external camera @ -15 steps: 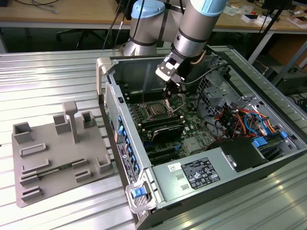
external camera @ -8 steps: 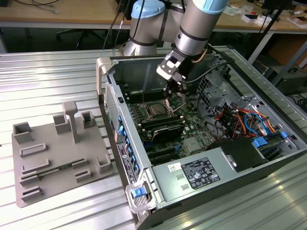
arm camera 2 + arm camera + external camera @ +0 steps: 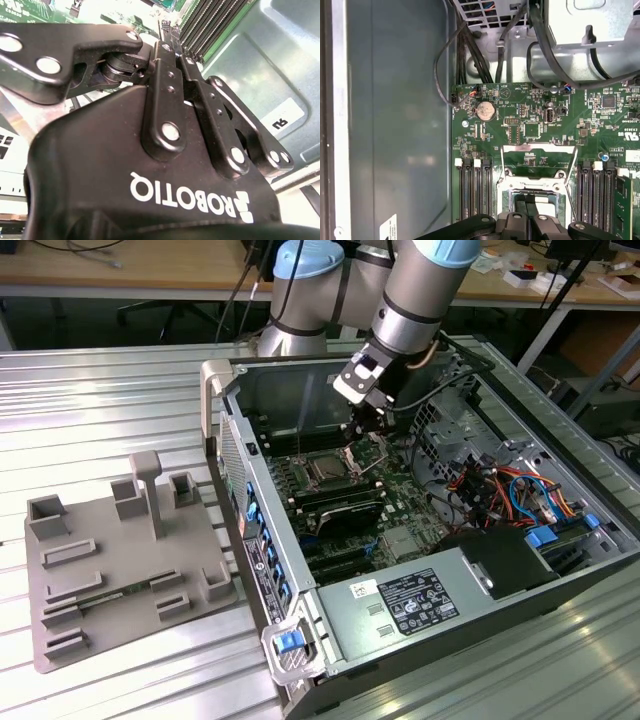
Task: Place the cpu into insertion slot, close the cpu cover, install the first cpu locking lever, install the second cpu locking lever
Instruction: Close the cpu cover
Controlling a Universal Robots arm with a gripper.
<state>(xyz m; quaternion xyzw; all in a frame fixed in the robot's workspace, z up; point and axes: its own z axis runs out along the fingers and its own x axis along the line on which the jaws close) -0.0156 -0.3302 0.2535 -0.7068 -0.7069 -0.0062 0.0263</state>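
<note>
Exterior view: tower computer case lies open on the ribbed metal table. The arm reaches in from 12 o'clock. The gripper hangs low over the motherboard, and the insertion slot sits just beside it at about 8 o'clock. A grey fixture tray lies at 9 o'clock of the case, close beside it.

First wrist view: gripper is down at the insertion slot, between two banks of memory slots. The cpu cover stands raised, on the coin cell side of the slot.

Both wrist views: fingers drawn together with barely a gap, tips over the board. They pinch nothing. Cannot tell whether the cpu lies in the slot.
</note>
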